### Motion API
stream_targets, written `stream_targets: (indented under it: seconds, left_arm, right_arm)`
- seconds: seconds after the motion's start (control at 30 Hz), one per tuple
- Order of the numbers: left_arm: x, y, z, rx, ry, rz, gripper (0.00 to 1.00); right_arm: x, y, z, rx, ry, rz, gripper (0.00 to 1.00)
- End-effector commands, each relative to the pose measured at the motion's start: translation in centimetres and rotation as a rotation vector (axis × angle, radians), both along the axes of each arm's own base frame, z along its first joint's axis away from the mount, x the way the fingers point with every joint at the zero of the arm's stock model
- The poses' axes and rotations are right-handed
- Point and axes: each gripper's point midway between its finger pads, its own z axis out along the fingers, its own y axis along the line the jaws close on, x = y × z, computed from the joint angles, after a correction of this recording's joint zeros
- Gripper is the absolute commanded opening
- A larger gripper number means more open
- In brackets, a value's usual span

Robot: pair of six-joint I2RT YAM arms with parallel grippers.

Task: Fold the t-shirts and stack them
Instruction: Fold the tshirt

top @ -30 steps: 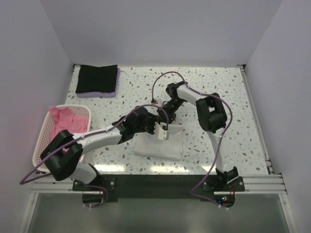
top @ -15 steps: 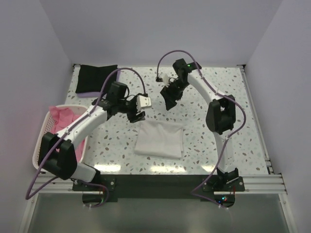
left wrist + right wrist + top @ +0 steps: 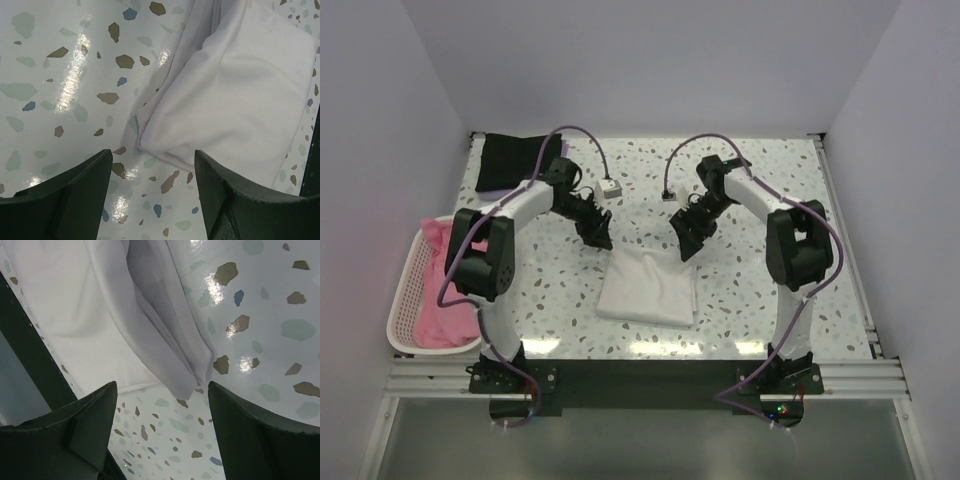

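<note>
**2 open grippers over 1 folded white t-shirt**

Top view. Speckled table (image 3: 770,200), pale with dark flecks, walled on 3 sides. Bolted at its near edge, left arm (image 3: 485,260) and right arm (image 3: 798,250), both white and black, each reaching in toward the middle and trailing a purple cable. At the table's left edge, pale pink lattice basket (image 3: 402,300), holding crumpled pink t-shirts (image 3: 442,318).

Near the middle, toward the near edge, white t-shirt (image 3: 648,287), folded into a rough rectangle, lying flat, well apart from the basket. In the far left corner, black t-shirt (image 3: 515,158), folded, resting on a lavender t-shirt (image 3: 488,188) seen only as a thin strip at the near side.

Left gripper (image 3: 598,232) just beyond the far left corner of the white t-shirt. Right gripper (image 3: 688,238) just beyond its far right corner.

Left wrist view. Left gripper (image 3: 152,155) with jaws spread wide and nothing between them. Below, glossy speckled surface and 1 folded corner of the white t-shirt (image 3: 240,100).

Right wrist view. Right gripper (image 3: 162,387) likewise spread wide, holding nothing. Beneath, layered hem of the white t-shirt (image 3: 75,305).

Dark fingers (image 3: 70,200) at the bottom of both wrist views. Contact with cloth or table not determinable.
</note>
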Motion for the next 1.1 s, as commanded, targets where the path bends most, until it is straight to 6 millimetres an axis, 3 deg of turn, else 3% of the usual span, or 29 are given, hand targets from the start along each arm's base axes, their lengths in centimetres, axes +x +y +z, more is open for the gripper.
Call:
stream_targets:
  seconds: [0.0, 0.2, 0.47, 0.6, 0.83, 0.9, 1.0, 1.07]
  left_arm:
    - [0.5, -1.0, 1.1, -0.054, 0.032, -0.001, 0.72]
    - [0.7, -1.0, -0.5, -0.045, 0.051, 0.0, 0.71]
    - [0.2, -1.7, -1.6, -0.055, 0.113, 0.008, 0.62]
    - [-0.1, -1.8, -1.6, -0.065, 0.135, 0.008, 0.49]
    - [0.2, -1.5, 0.3, -0.064, 0.074, 0.009, 0.08]
    - [0.7, -0.7, 0.6, -0.028, 0.037, 0.029, 0.0]
    - [2.1, 0.6, 0.1, 0.048, -0.006, 0.082, 0.0]
    - [3.0, 1.1, -0.6, 0.086, -0.024, 0.112, 0.0]
  right_arm:
    - [0.7, 1.3, 0.9, 0.084, -0.065, -0.008, 0.76]
    - [0.3, 1.3, -0.7, 0.076, -0.061, -0.008, 0.65]
    - [-0.6, 1.1, 0.0, 0.076, -0.058, 0.02, 0.47]
    - [-1.3, 0.6, 0.0, 0.055, -0.053, 0.048, 0.39]
    - [-0.8, -0.2, 1.4, 0.009, -0.083, 0.066, 0.0]
    - [-0.4, -1.0, 1.6, -0.036, -0.107, 0.066, 0.0]
    - [0.7, -2.0, 1.1, -0.092, -0.141, 0.061, 0.0]
    - [1.9, -2.8, -0.3, -0.143, -0.153, 0.047, 0.0]
